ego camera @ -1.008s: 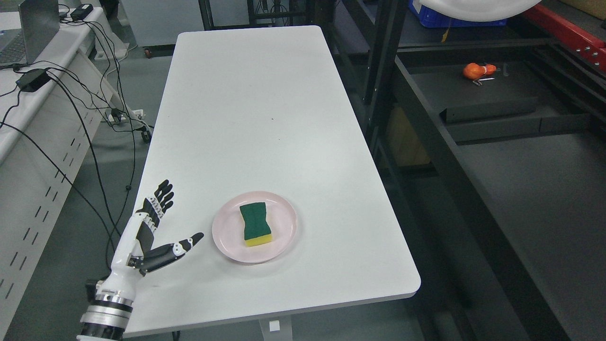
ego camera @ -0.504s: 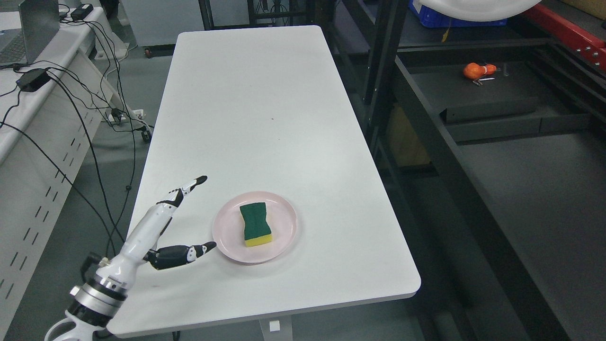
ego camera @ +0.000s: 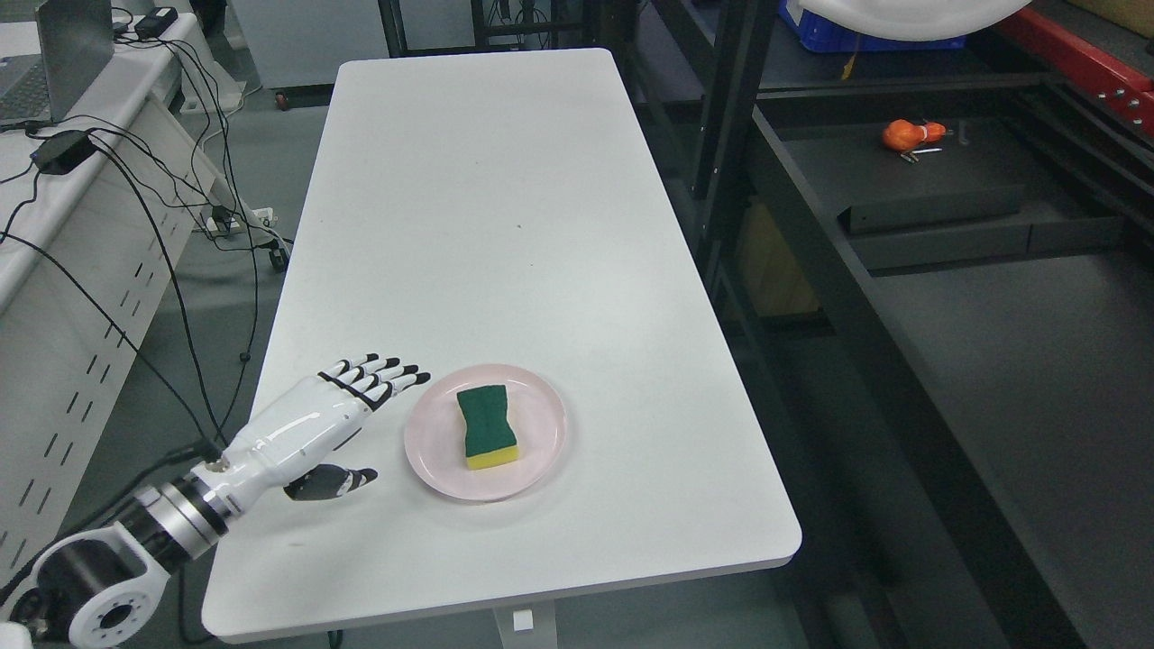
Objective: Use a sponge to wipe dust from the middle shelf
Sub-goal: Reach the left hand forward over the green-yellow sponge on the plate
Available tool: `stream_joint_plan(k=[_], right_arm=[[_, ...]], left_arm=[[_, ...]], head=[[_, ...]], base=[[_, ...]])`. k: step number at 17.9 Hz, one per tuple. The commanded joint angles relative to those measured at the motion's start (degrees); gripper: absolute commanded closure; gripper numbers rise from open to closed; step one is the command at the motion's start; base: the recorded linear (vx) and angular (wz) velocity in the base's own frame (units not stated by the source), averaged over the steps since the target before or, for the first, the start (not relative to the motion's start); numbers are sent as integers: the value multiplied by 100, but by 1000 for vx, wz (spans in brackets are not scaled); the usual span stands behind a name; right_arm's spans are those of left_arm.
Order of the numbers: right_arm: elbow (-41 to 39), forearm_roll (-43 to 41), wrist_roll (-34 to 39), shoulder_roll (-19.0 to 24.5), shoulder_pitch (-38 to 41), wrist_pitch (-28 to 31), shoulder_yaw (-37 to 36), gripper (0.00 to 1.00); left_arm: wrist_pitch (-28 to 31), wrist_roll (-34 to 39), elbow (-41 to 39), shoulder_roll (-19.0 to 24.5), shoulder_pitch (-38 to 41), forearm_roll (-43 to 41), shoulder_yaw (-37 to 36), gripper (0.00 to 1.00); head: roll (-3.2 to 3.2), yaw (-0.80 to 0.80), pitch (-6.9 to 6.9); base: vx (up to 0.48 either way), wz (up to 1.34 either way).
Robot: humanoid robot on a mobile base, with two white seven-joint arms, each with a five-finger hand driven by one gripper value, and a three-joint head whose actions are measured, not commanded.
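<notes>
A green sponge [ego camera: 487,424] with a yellow underside lies on a pink plate [ego camera: 433,455] near the front of the white table [ego camera: 487,207]. My left hand [ego camera: 365,424] hovers just left of the plate, palm down, its fingers [ego camera: 383,374] stretched toward the plate rim and the thumb below them. It is open and holds nothing. The black shelf unit [ego camera: 992,324] stands to the right of the table. My right arm does not show.
An orange object [ego camera: 906,133] and small metal bits lie on a far shelf board. A grey bench [ego camera: 63,225] with cables and a power brick stands at the left. A narrow gap separates the table's right edge from the shelf frame.
My left hand has rolled from edge-up to palm down and moved right, toward the plate; the forearm has come further into view. Sponge and plate have stayed put.
</notes>
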Motion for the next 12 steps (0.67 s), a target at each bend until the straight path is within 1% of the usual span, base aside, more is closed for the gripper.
stream_joint_plan(k=[1, 4, 8, 10, 12], right_arm=[[-100, 0, 2, -100, 0, 414, 0, 0], [-100, 0, 2, -100, 0, 414, 0, 0], [-100, 0, 2, -100, 0, 414, 0, 0], [-100, 0, 2, -100, 0, 414, 0, 0], [-100, 0, 2, -100, 0, 414, 0, 0]], left_arm=[[-5, -17, 497, 961, -834, -836, -842, 3], [-5, -350, 532, 873, -1142, -881, -1219, 3], [-13, -395, 637, 434, -1537, -890, -2062, 3], [-13, -395, 769, 145, -1766, -890, -2309, 4], [-13, -395, 962, 47, -1837, -899, -2494, 5]], head=[[0, 0, 0], [0, 0, 0], [0, 0, 0], [0, 0, 0], [0, 0, 0]], base=[[0, 0], [0, 0], [0, 0], [0, 0], [0, 0]])
